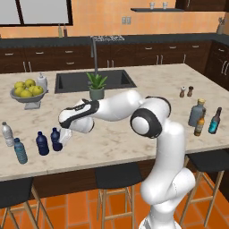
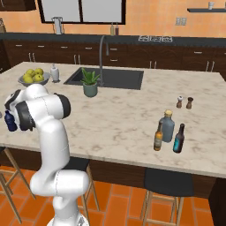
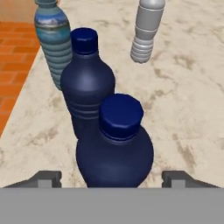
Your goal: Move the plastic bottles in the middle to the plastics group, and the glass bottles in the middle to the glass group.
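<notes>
Clear whitish plastic water bottle with white cap stands at the tabletop's far left edge, translucent teal-blue ribbed plastic bottle just beside it at its 5 o'clock. First stubby dark navy plastic bottle with blue cap stands near the teal one, at its 2 o'clock. Second stubby navy bottle is just beside the first, at its 3 o'clock. The tool is right at this second navy bottle; in the hand view both dark tips stand spread wide on either side of the nearer navy bottle, apart from its body, not pinching it. Behind it in that view: other navy bottle, teal ribbed bottle at 11 o'clock, whitish bottle at 1 o'clock.

Far right of the tabletop: squat blue-grey glass flask with yellowish stopper, slim amber-brown glass bottle with dark neck just in front of it, slim dark teal glass bottle with dark neck at the amber one's 3 o'clock, all upright, close together.
</notes>
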